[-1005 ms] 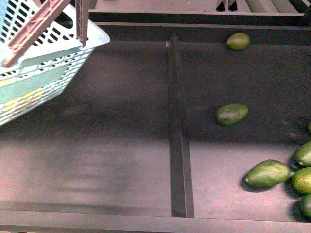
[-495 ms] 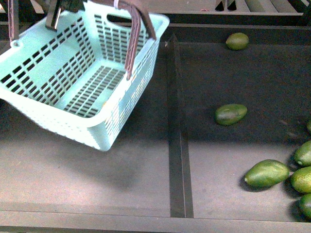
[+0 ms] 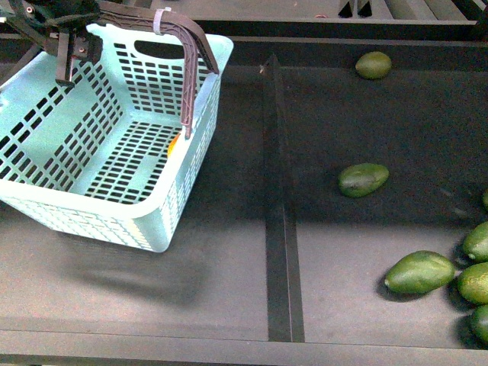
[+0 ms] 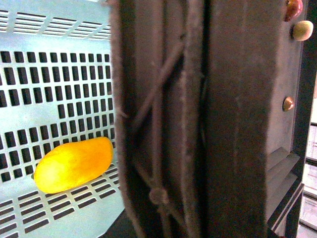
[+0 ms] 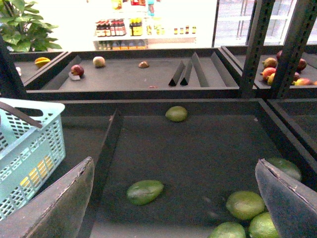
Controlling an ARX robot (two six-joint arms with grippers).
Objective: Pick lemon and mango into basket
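Observation:
The pale teal basket [image 3: 91,152] hangs tilted over the left compartment, a little above the floor with its shadow below it. My left gripper [image 3: 70,36] is shut on its brown handle [image 3: 191,69], which carries a white zip tie [image 3: 158,19]. The handle [image 4: 163,124] fills the left wrist view. The yellow mango [image 4: 74,164] lies inside against the basket's slotted wall [image 4: 49,74]. An orange bit of it [image 3: 175,143] shows in the front view. I cannot make out the lemon. My right gripper [image 5: 173,208] is open and empty above the right compartment, out of the front view.
A dark divider [image 3: 278,213] splits the shelf. Green avocados lie in the right compartment: one at the back [image 3: 373,65], one in the middle [image 3: 363,179], several at the right edge [image 3: 421,272]. The basket's corner [image 5: 29,148] shows left of my right gripper.
The basket has swung from the upper left corner into fuller view, turned its open top toward the camera, and come down and left over the left compartment. The avocados have not moved.

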